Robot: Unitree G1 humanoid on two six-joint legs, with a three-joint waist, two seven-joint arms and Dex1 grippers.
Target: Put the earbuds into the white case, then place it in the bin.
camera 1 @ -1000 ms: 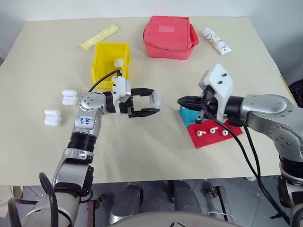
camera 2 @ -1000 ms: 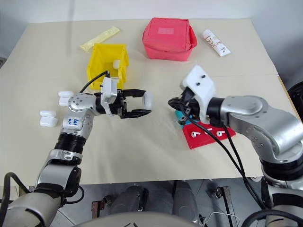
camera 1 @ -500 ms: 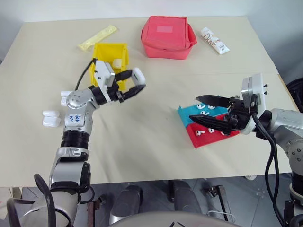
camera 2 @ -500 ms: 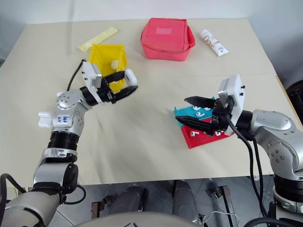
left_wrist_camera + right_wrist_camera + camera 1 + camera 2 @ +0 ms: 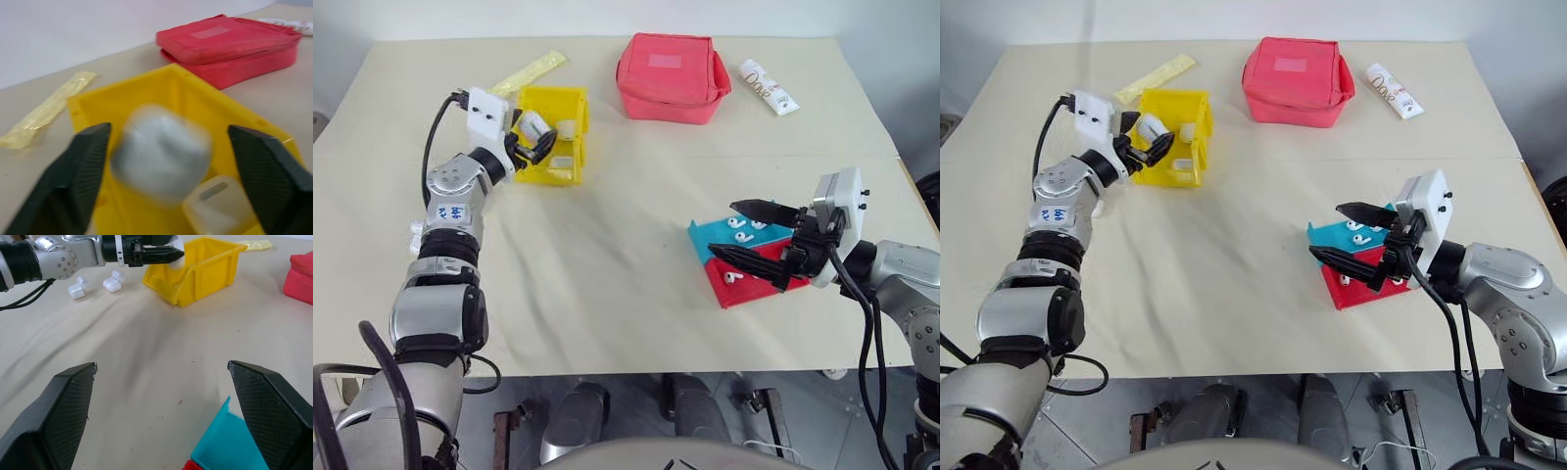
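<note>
**White case over the yellow bin, both end effectors open**

Nearest, the right end effector (image 5: 756, 233) hovers with its black fingers spread wide and empty above the shallow teal tray (image 5: 717, 235) and red tray (image 5: 754, 284), where tiny glossy white earbuds (image 5: 737, 223) lie. On the beige table (image 5: 607, 264) to the left, spare white cases (image 5: 112, 282) rest well apart from the trays. Farther back, the left end effector (image 5: 534, 137) reaches over the bright yellow open-topped plastic bin (image 5: 556, 172), fingers apart, with the small glossy white rounded case (image 5: 161, 152) blurred between them above the bin's interior; whether it touches them cannot be told. Another case (image 5: 220, 203) lies inside.
</note>
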